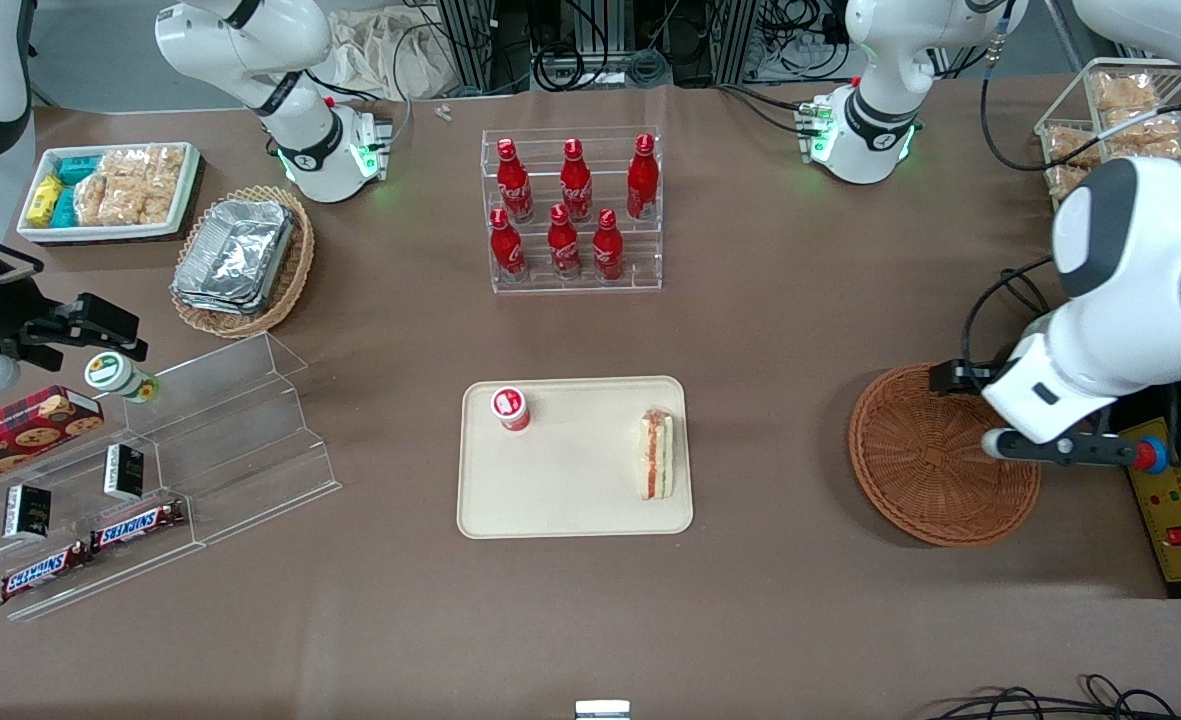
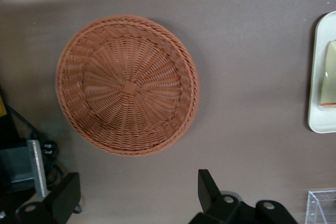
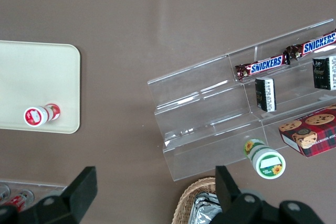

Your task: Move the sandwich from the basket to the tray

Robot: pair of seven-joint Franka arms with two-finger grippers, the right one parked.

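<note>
The sandwich (image 1: 657,456), a white wedge with orange-red filling, lies on the beige tray (image 1: 570,500), at the tray's edge nearest the basket. It also shows in the left wrist view (image 2: 331,74), on the tray (image 2: 321,114). The reddish-brown wicker basket (image 1: 925,465) is empty and shows whole in the left wrist view (image 2: 127,85). My left gripper (image 1: 955,377) hangs above the basket. In the left wrist view the gripper (image 2: 135,195) is open, with nothing between its fingers.
A small red-capped bottle (image 1: 512,408) stands on the tray. A rack of red cola bottles (image 1: 575,215) stands farther back. A clear acrylic stand (image 1: 220,440) with snacks and a tan basket of foil trays (image 1: 240,260) lie toward the parked arm's end. A yellow control box (image 1: 1165,500) is beside the basket.
</note>
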